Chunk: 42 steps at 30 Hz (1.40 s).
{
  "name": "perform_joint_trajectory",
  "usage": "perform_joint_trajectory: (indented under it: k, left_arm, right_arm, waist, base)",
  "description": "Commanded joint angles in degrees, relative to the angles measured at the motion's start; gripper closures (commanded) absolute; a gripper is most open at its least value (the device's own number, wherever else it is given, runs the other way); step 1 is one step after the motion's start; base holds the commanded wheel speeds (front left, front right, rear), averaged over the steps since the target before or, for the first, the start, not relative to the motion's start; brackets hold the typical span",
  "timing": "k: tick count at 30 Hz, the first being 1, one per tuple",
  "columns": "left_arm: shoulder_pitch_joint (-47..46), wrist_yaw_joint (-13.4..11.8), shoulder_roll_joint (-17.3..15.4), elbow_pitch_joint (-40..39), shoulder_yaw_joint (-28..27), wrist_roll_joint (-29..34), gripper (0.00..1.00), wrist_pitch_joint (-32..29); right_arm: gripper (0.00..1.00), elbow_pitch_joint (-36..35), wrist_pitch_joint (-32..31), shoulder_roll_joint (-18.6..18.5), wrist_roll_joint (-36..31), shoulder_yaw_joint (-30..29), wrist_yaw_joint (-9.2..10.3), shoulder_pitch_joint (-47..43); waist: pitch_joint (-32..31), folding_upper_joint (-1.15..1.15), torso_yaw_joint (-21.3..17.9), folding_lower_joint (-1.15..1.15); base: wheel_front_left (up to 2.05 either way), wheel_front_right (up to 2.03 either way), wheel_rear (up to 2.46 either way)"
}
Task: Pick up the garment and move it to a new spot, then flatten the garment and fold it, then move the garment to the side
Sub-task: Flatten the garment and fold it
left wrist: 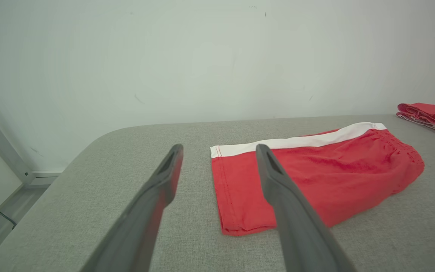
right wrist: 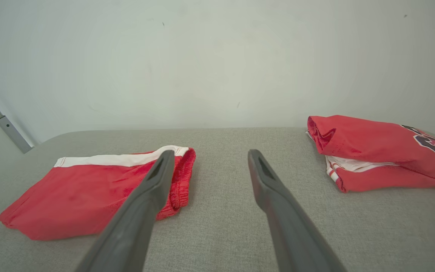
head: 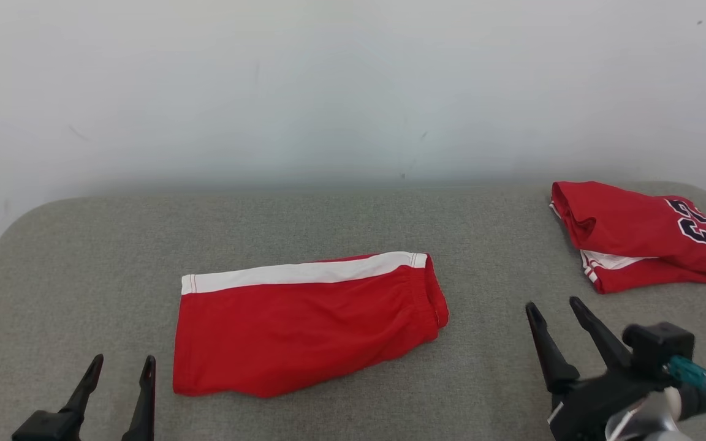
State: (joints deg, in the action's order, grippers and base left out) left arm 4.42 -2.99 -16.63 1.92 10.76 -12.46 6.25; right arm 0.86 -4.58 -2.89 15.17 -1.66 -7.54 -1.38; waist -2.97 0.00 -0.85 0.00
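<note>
Left tool (head: 124,359), right tool (head: 552,304), red shorts (head: 304,331) between

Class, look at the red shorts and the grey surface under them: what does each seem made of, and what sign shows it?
The red shorts: likely thin synthetic sports knit, matte; soft creases, stitched hem, gathered elastic waistband.
The grey surface: seemingly a woven fabric covering, matte; fine speckled weave, softly rounded corners.
</note>
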Motion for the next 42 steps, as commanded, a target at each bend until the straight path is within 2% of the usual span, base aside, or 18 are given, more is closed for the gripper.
perform_joint_trajectory:
  k: [1, 15, 25, 36, 42]
  left_arm:
    - [-0.9, -0.1, 0.0, 0.1, 0.2, -0.3, 0.0, 0.4]
    - [-4.0, 0.2, 0.8, 2.1, 1.4, -0.7, 0.0, 1.8]
    - [-6.4, 0.9, 1.3, 4.1, 2.4, -1.2, 0.0, 3.0]
    - [-9.7, 1.9, 2.4, 5.8, 4.3, -1.6, 0.0, 4.0]
    - [-11.6, 2.4, 2.8, 7.5, 5.0, -1.6, 0.0, 4.9]
  right_arm:
    - [0.0, 1.2, 0.1, -0.1, -0.1, 0.6, 0.1, 2.2]
    - [0.0, 20.3, -0.3, -0.2, 1.1, 5.4, 0.1, 16.2]
    - [0.0, 39.2, 1.8, -0.4, 3.2, 8.9, 0.1, 27.1]
    - [0.0, 56.6, 4.2, -0.2, 3.8, 9.8, 0.1, 37.1]
    - [0.0, 64.4, 3.0, -0.2, 3.4, 10.1, 0.1, 41.5]
  waist:
    - [0.2, 0.0, 0.4, 0.0]
    - [1.4, 0.0, 4.5, 0.0]
    - [3.2, 0.0, 7.5, 0.0]
    - [7.0, 0.0, 11.3, 0.0]
    - [8.6, 0.0, 12.7, 0.0]
  base:
    - [0.0, 0.0, 0.0]
    - [0.0, 0.0, 0.0]
    - [0.0, 0.0, 0.0]
    - [0.0, 0.0, 0.0]
    - [0.0, 0.0, 0.0]
